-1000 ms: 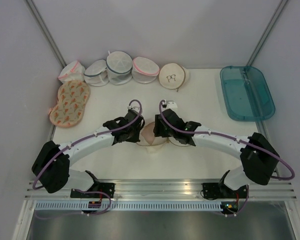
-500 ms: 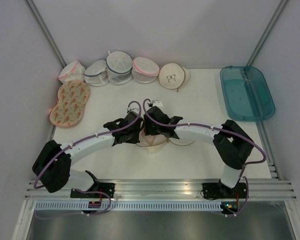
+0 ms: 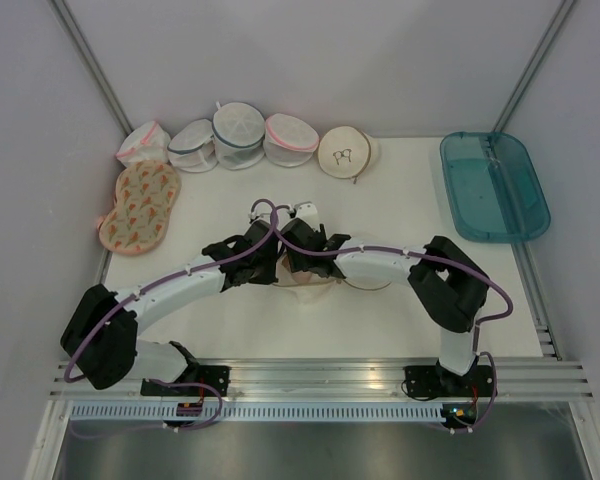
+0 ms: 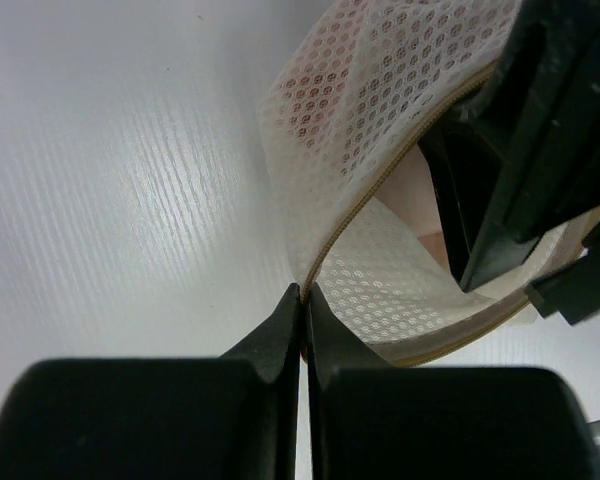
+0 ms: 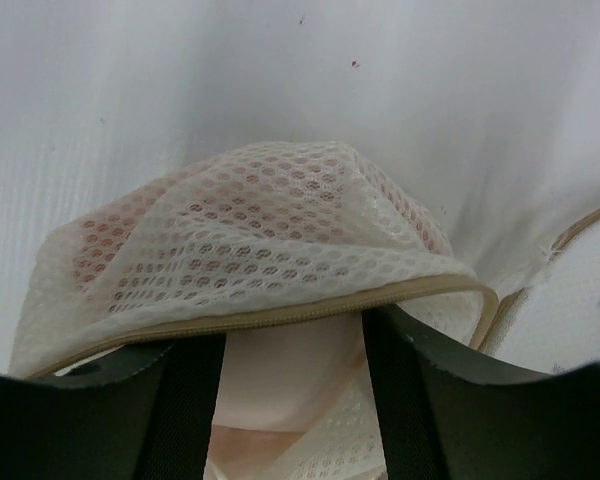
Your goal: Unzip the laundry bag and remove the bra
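We see the cream mesh laundry bag [image 5: 250,250] lying unzipped, tan-zipped lid folded open flat, the pale peach-pink bra [image 5: 290,365] showing inside.

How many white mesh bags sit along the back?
4, side by side at the back left: pink-trimmed bag, grey-trimmed bag, taller grey-trimmed bag, second pink-trimmed bag. None looks hidden.

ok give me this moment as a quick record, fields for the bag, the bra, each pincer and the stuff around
laundry bag: cream mesh, unzipped, mouth gaping, mid-table
bra: peach fabric visible inside the mouth, not out yet
left pincer: shut on the bag's zip rim at its corner
right pincer: open, reaching into the mouth, one finger either side of the bra
far edge: white mesh bags, orange-patterned bag
far right: teal tray
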### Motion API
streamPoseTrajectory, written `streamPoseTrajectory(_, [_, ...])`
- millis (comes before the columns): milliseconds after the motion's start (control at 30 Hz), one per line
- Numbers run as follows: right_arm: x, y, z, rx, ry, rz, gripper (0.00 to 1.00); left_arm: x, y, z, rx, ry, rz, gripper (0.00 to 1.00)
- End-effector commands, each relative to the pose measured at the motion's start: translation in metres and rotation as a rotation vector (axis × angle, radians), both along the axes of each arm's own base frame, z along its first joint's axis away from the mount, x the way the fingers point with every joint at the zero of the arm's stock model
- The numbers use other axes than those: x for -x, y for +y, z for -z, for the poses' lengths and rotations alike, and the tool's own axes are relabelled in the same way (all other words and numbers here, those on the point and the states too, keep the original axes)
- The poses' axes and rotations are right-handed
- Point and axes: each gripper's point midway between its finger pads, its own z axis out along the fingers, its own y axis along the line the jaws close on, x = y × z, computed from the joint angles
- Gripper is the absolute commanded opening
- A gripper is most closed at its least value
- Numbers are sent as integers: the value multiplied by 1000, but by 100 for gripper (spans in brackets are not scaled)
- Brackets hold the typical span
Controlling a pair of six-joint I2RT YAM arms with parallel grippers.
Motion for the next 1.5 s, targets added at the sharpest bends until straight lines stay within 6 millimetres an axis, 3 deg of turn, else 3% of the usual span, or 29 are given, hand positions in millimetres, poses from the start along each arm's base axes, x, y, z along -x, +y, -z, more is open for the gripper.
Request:
streamPoseTrajectory(0, [-13, -16, 6, 120, -38, 20, 62, -4, -6, -14, 63, -32, -23, 2])
streamPoseTrajectory(133, [-18, -15, 10, 98, -30, 16, 61, -3, -7, -12, 66, -24, -18, 2])
streamPoseTrajectory(333, [-14, -5, -5, 3, -21, -23, 29, -3, -6, -11, 63, -22, -20, 2])
streamPoseTrajectory(367, [-12, 0, -15, -37, -25, -42, 19, -3, -7, -11, 64, -22, -21, 2])
streamPoseTrajectory(467, [-4, 5, -38, -109, -29, -79, 6, -3, -8, -9, 65, -14, -21, 2])
streamPoseTrajectory(533, [3, 6, -46, -138, -25, -101, 6, -3, -9, -9, 65, -11, -20, 2])
streamPoseTrajectory(733, [31, 10, -110, -311, -47, -205, 7, -7, -10, -8, 59, -15, -23, 2])
streamPoseTrajectory(833, [47, 11, -129, -387, -19, -263, 7, -10, -12, -10, 63, -19, -24, 2])
streamPoseTrajectory(867, [52, 8, -142, -418, -24, -275, 7, -11, -11, -10, 61, -19, -28, 2])
streamPoseTrajectory(967, [52, -8, -153, -431, -47, -249, 6, -13, -12, -11, 63, -21, -31, 2])
streamPoseTrajectory(1033, [48, -17, -150, -401, -61, -221, 7, -15, -14, -13, 68, -23, -31, 2])
streamPoseTrajectory(1100, [43, -22, -133, -335, -49, -200, 9, -17, -15, -12, 70, -20, -33, 2])
streamPoseTrajectory(1133, [42, -23, -124, -319, -37, -196, 15, -17, -16, -12, 73, -17, -31, 2])
streamPoseTrajectory(1267, [34, -8, -86, -288, 13, -210, 32, -17, -19, -14, 84, -15, -28, 2])
streamPoseTrajectory(1467, [25, 13, -63, -307, 46, -225, 37, -18, -23, -15, 100, -6, -28, 2])
